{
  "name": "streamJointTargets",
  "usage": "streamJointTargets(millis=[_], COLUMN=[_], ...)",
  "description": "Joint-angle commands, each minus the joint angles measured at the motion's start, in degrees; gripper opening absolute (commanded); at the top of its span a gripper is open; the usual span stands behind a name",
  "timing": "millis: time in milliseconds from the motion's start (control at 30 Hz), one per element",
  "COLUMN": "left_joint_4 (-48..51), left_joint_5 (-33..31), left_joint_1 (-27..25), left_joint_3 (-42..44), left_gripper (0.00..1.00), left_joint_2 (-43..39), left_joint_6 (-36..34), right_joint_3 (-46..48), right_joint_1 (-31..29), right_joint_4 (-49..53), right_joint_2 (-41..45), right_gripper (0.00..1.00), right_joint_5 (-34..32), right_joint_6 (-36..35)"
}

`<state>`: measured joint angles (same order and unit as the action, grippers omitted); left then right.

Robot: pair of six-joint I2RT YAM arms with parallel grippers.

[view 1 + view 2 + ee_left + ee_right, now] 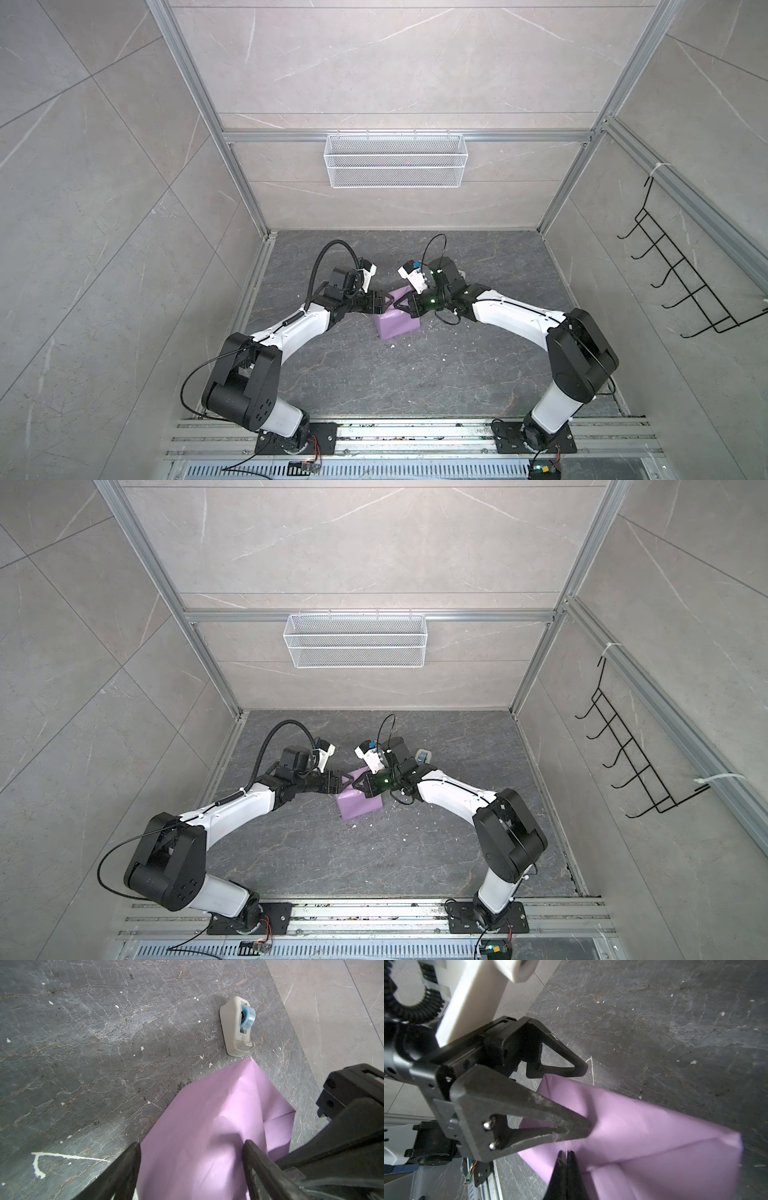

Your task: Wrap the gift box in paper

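Note:
The lilac paper covers a boxy package in the middle of the dark table; the gift box itself is hidden under it. My left gripper is open, its fingers straddling a raised folded flap of the paper at the package's far end. My right gripper is shut, its tips resting against the paper close to the left gripper's lower finger. A thin clear strand runs from the right tips toward that finger; what it is I cannot tell.
A grey-white tape dispenser with a blue roll sits just beyond the package, by the right arm. A white wire basket hangs on the back wall and a black hook rack on the right wall. Small white scraps dot the table.

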<state>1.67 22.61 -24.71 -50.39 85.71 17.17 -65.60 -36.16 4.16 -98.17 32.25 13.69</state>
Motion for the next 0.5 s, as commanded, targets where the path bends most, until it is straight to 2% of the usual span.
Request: streamJointTargets(millis=[0, 467], left_joint_4=[5.4, 3.6], left_joint_5=[-1.5, -7.6], left_joint_1=[-0.1, 0.6], left_joint_3=[-0.8, -1.5], left_gripper=[0.78, 0.8], left_joint_2=[0.8, -2.7], left_joint_6=[-0.4, 2.5], right_joint_3=[-0.4, 0.9], right_joint_1=[0.7, 0.7], right_joint_4=[4.6, -0.5], right_joint_2=[-2.2, -3.3], right_gripper=[0.0, 0.0], right_joint_5=[-5.6, -3.0], right_joint_6=[-2.7, 2.2])
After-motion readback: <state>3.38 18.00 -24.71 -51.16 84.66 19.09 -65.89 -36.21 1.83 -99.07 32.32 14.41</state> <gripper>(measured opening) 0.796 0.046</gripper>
